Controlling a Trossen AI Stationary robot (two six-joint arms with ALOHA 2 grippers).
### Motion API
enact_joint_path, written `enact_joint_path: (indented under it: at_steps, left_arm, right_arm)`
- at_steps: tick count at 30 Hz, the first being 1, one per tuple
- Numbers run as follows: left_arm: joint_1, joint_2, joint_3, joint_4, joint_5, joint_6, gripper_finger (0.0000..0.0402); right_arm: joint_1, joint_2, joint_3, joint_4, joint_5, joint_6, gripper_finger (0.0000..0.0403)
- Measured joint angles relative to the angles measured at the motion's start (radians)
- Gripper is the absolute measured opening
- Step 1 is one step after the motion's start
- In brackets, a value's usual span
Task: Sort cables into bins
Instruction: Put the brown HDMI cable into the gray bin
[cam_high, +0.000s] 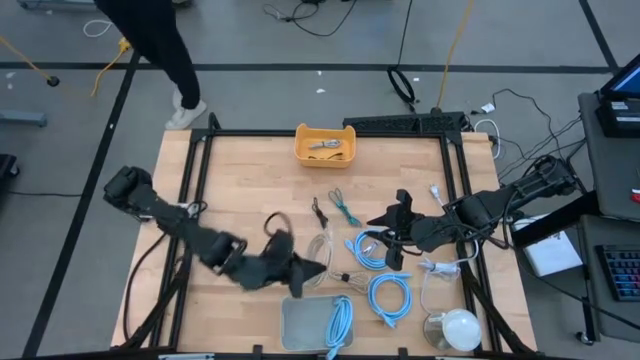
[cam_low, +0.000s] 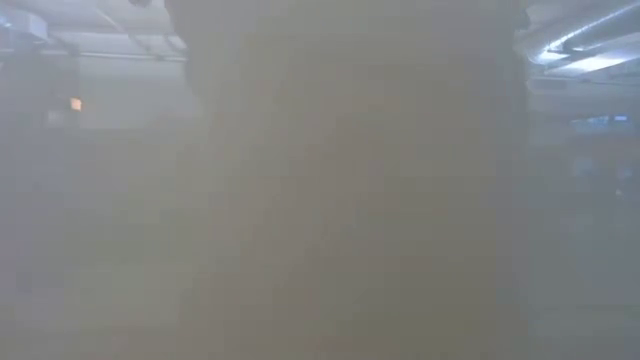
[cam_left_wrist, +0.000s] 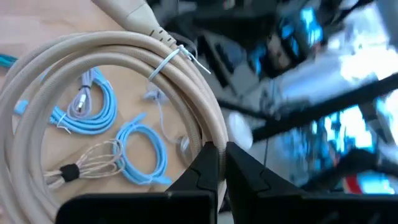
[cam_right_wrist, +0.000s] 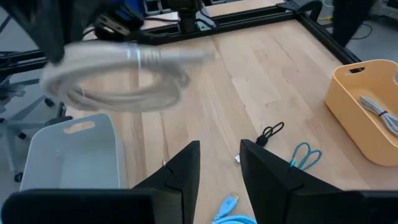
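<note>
My left gripper (cam_left_wrist: 222, 163) is shut on a coiled beige cable (cam_left_wrist: 124, 56) bound by a white zip tie (cam_left_wrist: 171, 59). In the right wrist view the beige cable (cam_right_wrist: 118, 78) hangs in the air above the pale grey bin (cam_right_wrist: 68, 155). The grey bin (cam_high: 300, 325) holds one light-blue cable (cam_high: 340, 322). The orange-yellow bin (cam_high: 324, 145), at the far edge, holds a grey cable and a black cable. Two light-blue coils (cam_high: 370, 250) (cam_high: 390, 297), a black cable (cam_high: 318, 210) and a teal cable (cam_high: 345, 207) lie on the table. My right gripper (cam_right_wrist: 219, 168) hovers open and holds nothing. My left gripper pinches the rim of the beige coil (cam_left_wrist: 211, 134) between its two fingers; how many turns it has cannot be told. The fingers come from the table's left, roughly level. The coil stands out ahead of the fingertips, lifted clear of the table.
A white dome (cam_high: 460, 328) and a loose white cord (cam_high: 440, 268) lie at the near right. A thin pale cable with a black tie (cam_left_wrist: 87, 165) lies beside the blue coils. A person's legs (cam_high: 170, 60) show beyond the far left corner. The low view is fogged over.
</note>
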Motion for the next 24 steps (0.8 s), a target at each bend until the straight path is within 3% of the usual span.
enact_joint_path:
  at_steps: [4, 8, 13, 18, 21, 24]
  left_arm:
    - [-0.101, 0.034, 0.0, 0.099, -0.194, -0.056, 0.001]
    - [-0.159, 0.111, 0.03, 0.23, -0.276, -0.07, 0.001]
    - [-0.178, 0.233, 0.17, 0.228, -0.215, -0.025, 0.001]
    - [-0.177, 0.305, 0.309, -0.057, -0.056, -0.029, 0.001]
    - [-0.178, 0.32, 0.321, -0.161, -0.038, -0.039, 0.001]
    - [-0.166, 0.32, 0.288, -0.112, -0.043, -0.027, 0.001]
  right_arm:
    - [0.0, 0.0, 0.0, -0.018, -0.005, -0.038, 0.011]
    - [0.0, -0.003, 0.0, -0.025, -0.006, -0.021, 0.011]
    - [0.003, -0.004, 0.0, -0.03, -0.006, -0.01, 0.011]
    - [0.003, -0.005, 0.0, -0.03, -0.006, -0.015, 0.011]
    - [0.014, -0.007, 0.0, -0.042, 0.001, -0.02, 0.011]
    - [0.016, -0.008, 0.0, -0.06, 0.002, -0.02, 0.011]
